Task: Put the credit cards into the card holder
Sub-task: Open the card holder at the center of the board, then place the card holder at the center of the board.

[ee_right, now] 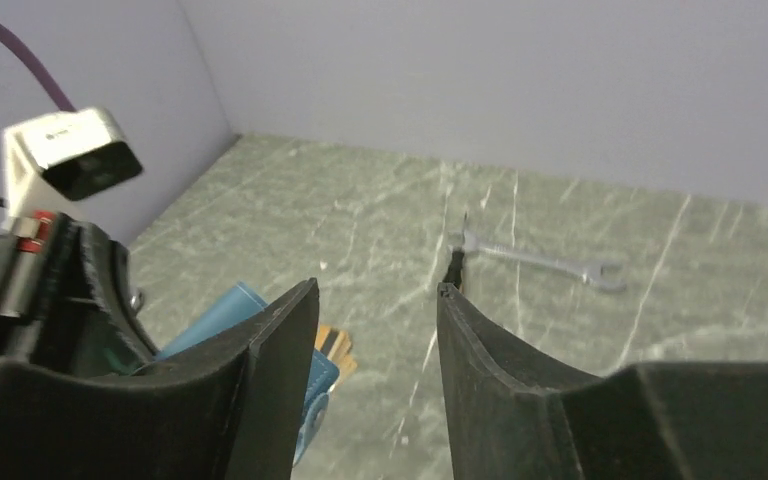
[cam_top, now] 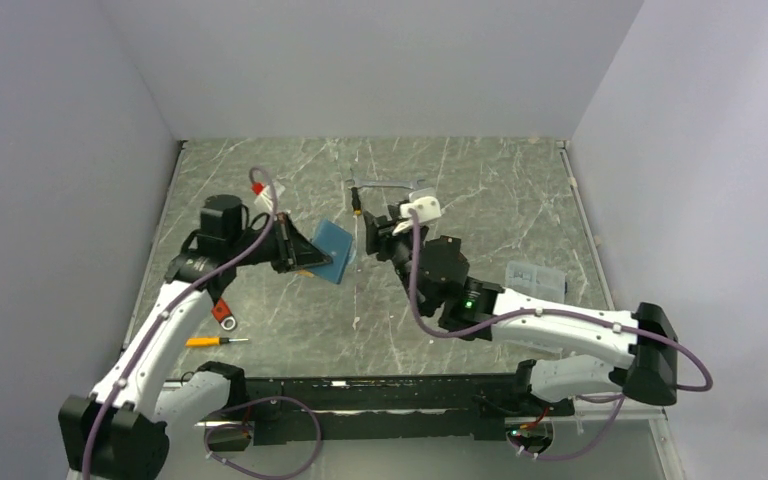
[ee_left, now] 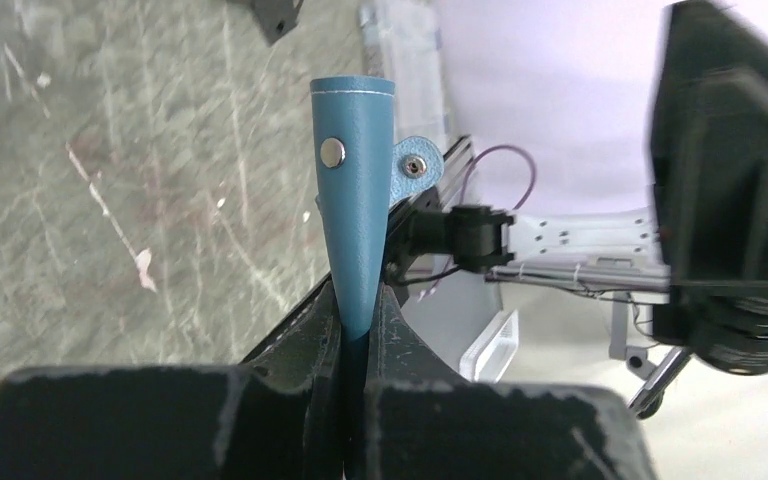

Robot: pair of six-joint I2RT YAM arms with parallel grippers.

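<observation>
card holder gripped above the bench, cards not yet loaded

the left end effector was clamped shut on one edge of the card holder. it held the holder off the bench, left of centre and about midway between the near and far edges. the holder was teal-blue and leather-like with pale stitching. seen edge-on it formed a narrow wedge. a round metal stud sat on its face, and its small rounded snap tab stuck out to the side, unfastened.

the right end effector hovered just beside the holder with its dark, flat-faced jaws apart and nothing between them.

thin orange-gold credit cards with a black stripe peeked out below the holder. it could not be told whether they lay on the bench or sat partly tucked in. judging from this, no card was clearly pocketed, so most of the task was left to do.

the bench was grey-green stone-patterned with pale veins. a slim silver wrench lay toward its far edge.
</observation>
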